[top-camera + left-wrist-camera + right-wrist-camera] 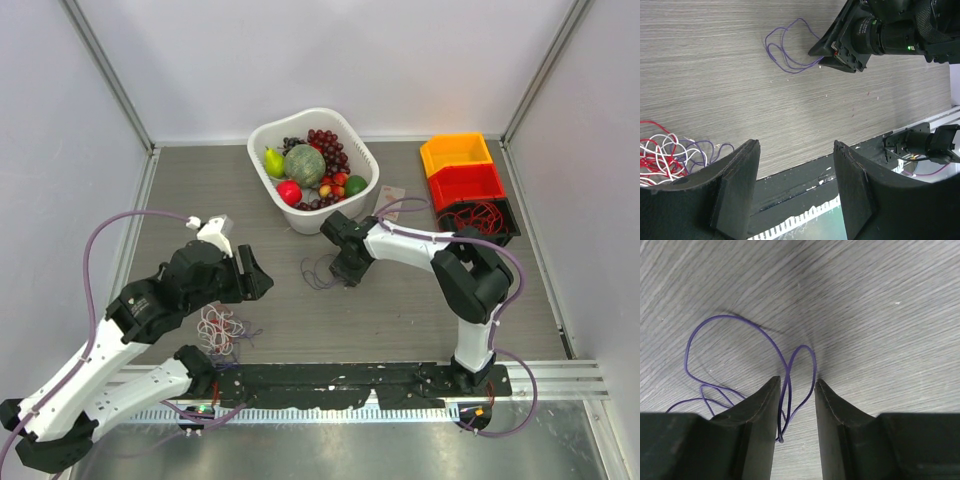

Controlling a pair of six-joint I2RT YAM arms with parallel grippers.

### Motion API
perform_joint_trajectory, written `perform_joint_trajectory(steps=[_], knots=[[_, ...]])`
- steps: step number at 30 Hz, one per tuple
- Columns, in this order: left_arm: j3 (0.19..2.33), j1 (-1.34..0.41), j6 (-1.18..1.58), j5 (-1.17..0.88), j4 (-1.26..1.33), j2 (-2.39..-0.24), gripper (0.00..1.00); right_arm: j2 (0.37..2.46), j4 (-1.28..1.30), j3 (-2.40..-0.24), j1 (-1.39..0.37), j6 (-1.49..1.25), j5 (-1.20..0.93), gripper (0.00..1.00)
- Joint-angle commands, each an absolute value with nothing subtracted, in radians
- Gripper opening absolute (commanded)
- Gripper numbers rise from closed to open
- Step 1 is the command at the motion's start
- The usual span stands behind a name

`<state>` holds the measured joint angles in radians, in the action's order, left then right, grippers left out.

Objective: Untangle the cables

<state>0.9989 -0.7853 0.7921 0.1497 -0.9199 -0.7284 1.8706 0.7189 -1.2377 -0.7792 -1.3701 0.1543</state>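
Right gripper [796,382]: I see its fingers a narrow gap apart, tips down at the table [400,310]. Nothing is pinched.
Purple cable [740,355]: one thin wire lying in loose loops on the wood. One strand runs up through the gap between the right fingers, and in the wrist view I see slack on both sides of it. The rest of the loops spread out to the left in that view.
Left gripper [797,185]: spread wide and holding nothing. In my wrist view the table shows between the two pads.
Cable bunch [222,330]: red, white and purple wires tangled together on the table. It sits near the front rail beside the left arm and well apart from the single purple cable. In the left wrist view the bunch lies off to the side of the fingers, not between them.
Fruit basket [300,117]: white and full of fruit, at the back of the table just beyond the right gripper.
Bins: an orange bin [455,152], a red bin [470,185] and a black bin [508,222] stand in a row at the far right. The black bin holds coiled red wire [478,213].
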Motion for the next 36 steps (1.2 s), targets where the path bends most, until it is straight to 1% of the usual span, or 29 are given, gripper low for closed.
perform_joint_trajectory(steps=[1, 3, 4, 5, 8, 10, 14, 17, 18, 22, 26, 28, 32, 36], knots=[[1.025, -0.782, 0.753, 0.167, -0.899, -0.744, 0.64, 1.868, 0.683, -1.262, -0.790, -1.388, 0.181, 0.38], [1.031, -0.782, 0.746, 0.160, -0.893, -0.758, 0.64, 1.862, 0.672, -1.270, -0.788, -1.367, 0.189, 0.26], [1.034, -0.782, 0.744, 0.155, -0.887, -0.765, 0.64, 1.856, 0.672, -1.269, -0.784, -1.339, 0.196, 0.04], [1.037, -0.782, 0.742, 0.152, -0.881, -0.770, 0.64, 1.824, 0.669, -1.267, -0.767, -1.316, 0.219, 0.01], [1.042, -0.782, 0.733, 0.159, -0.874, -0.778, 0.64, 1.728, 0.657, -1.246, -0.709, -1.185, 0.248, 0.01], [1.045, -0.782, 0.721, 0.172, -0.867, -0.782, 0.64, 1.652, 0.655, -1.233, -0.643, -1.096, 0.232, 0.01], [1.054, -0.782, 0.687, 0.181, -0.859, -0.813, 0.64, 1.469, 0.687, -1.241, -0.427, -0.930, 0.212, 0.01], [1.057, -0.782, 0.675, 0.167, -0.845, -0.839, 0.64, 1.413, 0.643, -1.293, -0.299, -0.762, 0.207, 0.01], [1.054, -0.782, 0.670, 0.161, -0.838, -0.847, 0.64, 1.414, 0.631, -1.308, -0.231, -0.741, 0.201, 0.01], [1.057, -0.782, 0.655, 0.141, -0.821, -0.864, 0.64, 1.495, 0.574, -1.455, -0.034, -0.672, 0.143, 0.01], [1.065, -0.782, 0.643, 0.135, -0.819, -0.864, 0.64, 1.603, 0.433, -1.511, 0.084, -0.612, 0.161, 0.01], [1.071, -0.782, 0.641, 0.137, -0.828, -0.858, 0.65, 1.675, 0.404, -1.544, 0.121, -0.566, 0.201, 0.01], [1.086, -0.782, 0.646, 0.166, -0.862, -0.824, 0.65, 1.825, 0.403, -1.609, 0.135, -0.410, 0.303, 0.01], [1.080, -0.782, 0.666, 0.216, -0.896, -0.782, 0.68, 1.890, 0.371, -1.589, 0.135, -0.339, 0.331, 0.01]])
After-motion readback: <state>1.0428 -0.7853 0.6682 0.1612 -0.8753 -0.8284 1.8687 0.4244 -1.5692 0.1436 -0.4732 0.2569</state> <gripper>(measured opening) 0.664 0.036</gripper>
